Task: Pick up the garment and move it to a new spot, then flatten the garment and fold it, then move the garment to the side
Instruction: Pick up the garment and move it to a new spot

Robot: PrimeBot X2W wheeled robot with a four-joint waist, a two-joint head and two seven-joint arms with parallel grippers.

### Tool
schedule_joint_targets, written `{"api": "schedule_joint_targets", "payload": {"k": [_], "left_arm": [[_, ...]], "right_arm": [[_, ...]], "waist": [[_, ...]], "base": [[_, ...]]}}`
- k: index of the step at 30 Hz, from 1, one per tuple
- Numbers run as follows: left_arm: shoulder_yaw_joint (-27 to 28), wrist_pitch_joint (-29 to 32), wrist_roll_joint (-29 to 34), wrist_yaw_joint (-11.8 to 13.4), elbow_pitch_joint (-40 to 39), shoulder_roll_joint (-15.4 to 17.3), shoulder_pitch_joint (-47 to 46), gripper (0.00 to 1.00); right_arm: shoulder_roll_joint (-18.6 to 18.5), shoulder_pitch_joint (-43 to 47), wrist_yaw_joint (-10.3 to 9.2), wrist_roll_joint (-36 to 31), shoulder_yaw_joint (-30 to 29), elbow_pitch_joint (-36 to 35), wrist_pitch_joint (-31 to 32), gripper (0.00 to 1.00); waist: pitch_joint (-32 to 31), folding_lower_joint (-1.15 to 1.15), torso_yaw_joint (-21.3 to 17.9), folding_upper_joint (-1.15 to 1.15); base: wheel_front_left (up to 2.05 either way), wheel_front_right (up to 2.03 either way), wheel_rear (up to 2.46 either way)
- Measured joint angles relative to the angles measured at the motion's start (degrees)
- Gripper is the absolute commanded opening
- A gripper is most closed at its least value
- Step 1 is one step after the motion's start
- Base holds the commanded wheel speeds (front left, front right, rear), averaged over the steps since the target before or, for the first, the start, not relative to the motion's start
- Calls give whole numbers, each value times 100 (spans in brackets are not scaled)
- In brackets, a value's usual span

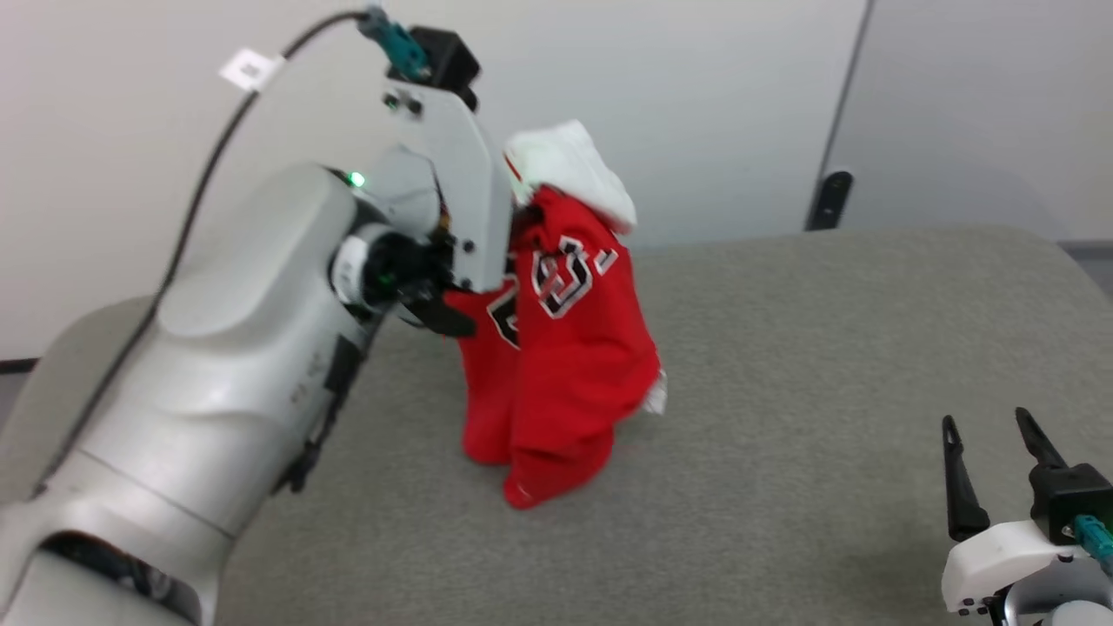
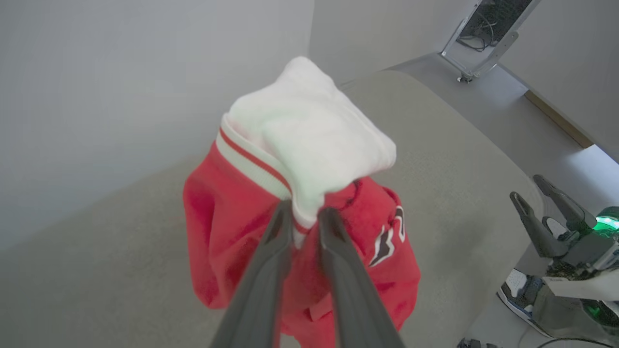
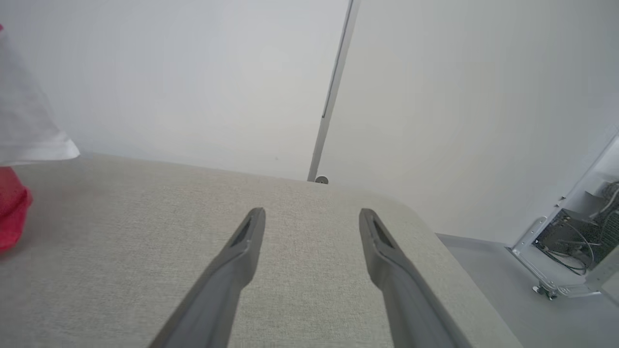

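Plainly, the first step is in hand: at the left, the raised left gripper point(image 2: 304, 212) is clamped on the red jersey point(image 1: 565, 365), its two dark fingers pinching a bunch of cloth where the white sleeve point(image 2: 309, 130) meets the striped trim. The jersey hangs from that pinch in a crumpled column over the middle of the grey padded table point(image 1: 826, 348). Its lowest folds reach down to the surface, though I cannot tell whether they touch it. To the right, well apart from the cloth, the right gripper point(image 1: 985, 419) hovers low over the table edge with its jaws spread wide and nothing between them.

As I judge it, the garment is picked up but not yet set at its new spot. The next move calls for carrying it across and lowering it so it spreads out, likely with the free right gripper taking a second corner for flattening.

As for writing, the black lettering point(image 1: 561, 278) outlined in white is creased into the folds. It looks like numerals, but it cannot be read whole. A small white tag point(image 1: 250, 68) on the arm's cable is too blurred to read.
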Motion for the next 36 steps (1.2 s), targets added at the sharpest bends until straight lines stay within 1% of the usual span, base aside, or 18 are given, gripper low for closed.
{"api": "schedule_joint_targets", "payload": {"k": [4, 7, 15, 22, 25, 28, 30, 31, 32, 36], "left_arm": [[-76, 24, -67, 132, -181, -119, 302, 0], [-164, 14, -80, 172, -209, -163, 576, 0], [-289, -162, -177, 232, 188, -242, 1277, 0], [-431, -274, -143, 82, 861, -213, 1657, 0], [-494, -250, -121, 16, 1074, -229, 1656, 0], [-580, -112, -105, -118, 1174, -257, 1605, 0], [-638, -33, -63, -177, 1215, -263, 1518, 46], [-664, 8, -60, -214, 1218, -261, 1475, 92], [-686, 45, -59, -237, 1215, -264, 1438, 100], [-712, 92, -63, -320, 1149, -259, 1354, 100]], "right_arm": [[70, -27, 0, -32, -102, 2, 24, 100], [126, -69, 0, -41, -80, 40, 29, 100], [259, -413, 0, 14, 242, 333, -46, 100], [294, -680, 0, 130, 434, 609, -135, 100], [308, -748, 0, 175, 430, 701, -164, 100], [308, -785, 0, 211, 410, 795, -182, 100], [310, -799, 0, 210, 388, 843, -197, 100], [311, -799, 0, 209, 368, 866, -199, 100], [309, -799, 0, 207, 356, 892, -200, 100], [311, -775, 0, 163, 350, 972, -202, 100]], "waist": [[69, 0, -236, 0], [149, 0, -398, 0], [456, 0, -805, 0], [785, 0, -1085, 0], [916, 0, -1136, 0], [963, 0, -1121, 0], [954, 0, -1079, 0], [940, 0, -1052, 0], [920, 0, -1021, 0], [785, 0, -855, 0]], "base": [[0, 0, 0], [0, 0, 0], [0, 0, 0], [0, 0, 0], [0, 0, 0], [0, 0, 0], [0, 0, 0], [0, 0, 0], [0, 0, 0], [0, 0, 0]]}}
